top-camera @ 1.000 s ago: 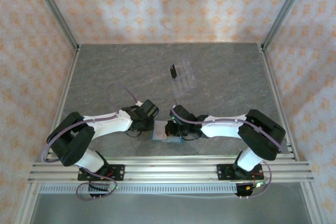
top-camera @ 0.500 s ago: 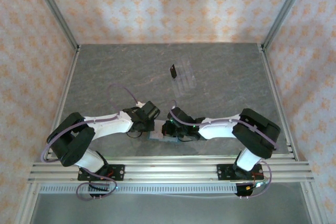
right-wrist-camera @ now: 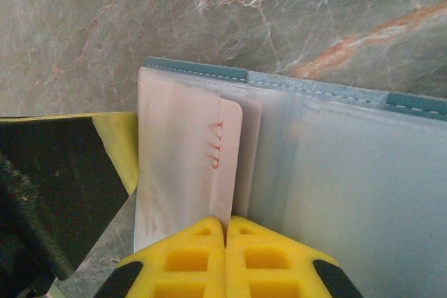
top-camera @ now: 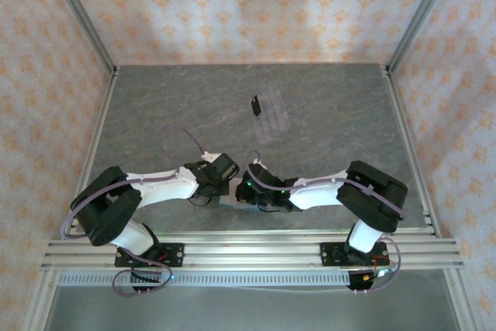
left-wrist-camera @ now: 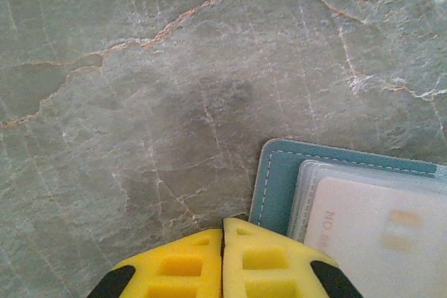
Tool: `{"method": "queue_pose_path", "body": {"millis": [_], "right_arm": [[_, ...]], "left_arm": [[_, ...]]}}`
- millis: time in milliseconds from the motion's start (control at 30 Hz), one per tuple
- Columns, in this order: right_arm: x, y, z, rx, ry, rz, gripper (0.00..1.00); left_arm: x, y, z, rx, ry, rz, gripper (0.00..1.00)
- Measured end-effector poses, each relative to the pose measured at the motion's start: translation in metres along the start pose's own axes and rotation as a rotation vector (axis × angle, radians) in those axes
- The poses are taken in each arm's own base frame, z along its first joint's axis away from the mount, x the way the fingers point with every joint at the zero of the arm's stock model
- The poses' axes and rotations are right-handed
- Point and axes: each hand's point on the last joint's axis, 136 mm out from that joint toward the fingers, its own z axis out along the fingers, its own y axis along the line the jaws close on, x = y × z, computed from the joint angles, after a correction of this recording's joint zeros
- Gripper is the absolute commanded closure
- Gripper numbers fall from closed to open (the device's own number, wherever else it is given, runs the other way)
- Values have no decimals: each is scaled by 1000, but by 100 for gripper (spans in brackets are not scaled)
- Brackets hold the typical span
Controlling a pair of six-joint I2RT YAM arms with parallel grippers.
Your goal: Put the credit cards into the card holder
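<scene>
The teal card holder [right-wrist-camera: 195,68] lies open on the stone table, its clear sleeves facing up. A pale card with red "VIP" lettering [right-wrist-camera: 229,146] stands partly inside a sleeve, and my right gripper [right-wrist-camera: 225,224] is shut on its near edge. My left gripper [left-wrist-camera: 223,223] is shut with nothing between its fingers. Its tip rests at the corner of the card holder [left-wrist-camera: 278,181], where a pale card [left-wrist-camera: 391,239] lies under clear plastic. From above, both grippers [top-camera: 231,186] [top-camera: 242,191] meet over the card holder [top-camera: 227,201]. A black card [top-camera: 256,105] stands in the clear tray.
The clear ridged tray [top-camera: 273,116] sits at mid-table, well beyond the arms. My left gripper's black and yellow finger [right-wrist-camera: 66,172] shows beside the card holder's left edge. Aluminium rails [top-camera: 248,252] run along the near edge, and patterned walls enclose the table.
My right arm has slid left and the card holder has shifted left with it, closer to my left gripper. The left arm has barely moved.
</scene>
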Motion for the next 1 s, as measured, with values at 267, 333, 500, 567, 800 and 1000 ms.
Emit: {"method": "queue_pose_path", "body": {"millis": [267, 333, 500, 567, 800, 1000], "right_arm": [[-6, -4, -17, 89, 0, -54, 65], [-11, -5, -24, 119, 7, -67, 64], [-21, -16, -39, 202, 30, -109, 64], [-23, -21, -47, 227, 36, -124, 64], [-36, -36, -58, 292, 47, -138, 64], [-31, -41, -47, 309, 94, -153, 64]], "left_arm": [[2, 2, 1, 0, -24, -25, 94], [2, 2, 1, 4, -30, -35, 94], [1, 2, 1, 6, -34, -44, 94], [2, 2, 1, 6, -34, -44, 94], [1, 2, 1, 9, -36, -45, 94], [1, 2, 1, 10, -38, -45, 94]]}}
